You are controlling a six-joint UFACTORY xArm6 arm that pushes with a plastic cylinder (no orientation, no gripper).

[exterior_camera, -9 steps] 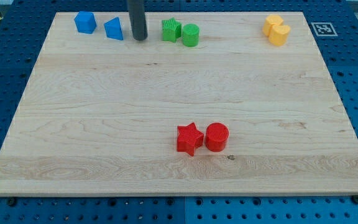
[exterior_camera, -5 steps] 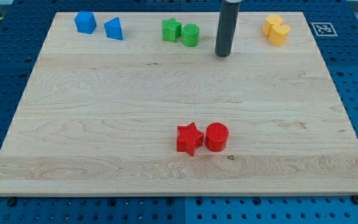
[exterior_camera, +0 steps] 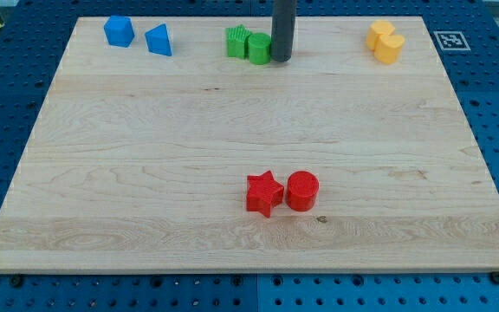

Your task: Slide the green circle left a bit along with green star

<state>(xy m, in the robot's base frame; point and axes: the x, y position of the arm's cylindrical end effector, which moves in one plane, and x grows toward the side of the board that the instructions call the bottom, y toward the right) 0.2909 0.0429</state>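
The dark rod comes down from the view's top, and my tip (exterior_camera: 281, 59) rests on the wooden table (exterior_camera: 232, 130) near its far edge, right against the right side of the green circle (exterior_camera: 259, 48), partly covering that block's right rim. The arm carries no end effector with jaws, only this straight rod, so there is nothing to stand apart or together. The green circle sits touching the green star (exterior_camera: 237, 42), which lies just to its left and slightly nearer the table's far edge; both are close to the middle of that far edge. Toward the far left corner lie two blue blocks, a blue block of roughly pentagonal shape (exterior_camera: 118, 31) and, just to its right, a blue triangular block (exterior_camera: 158, 40), the pair well apart from the green star. Near the far right corner, two yellow blocks (exterior_camera: 385, 41) sit touching one another; their shapes cannot be made out clearly. Toward the near edge, around the table's middle, a red star (exterior_camera: 264, 192) touches a red circle (exterior_camera: 302, 190) on its right.
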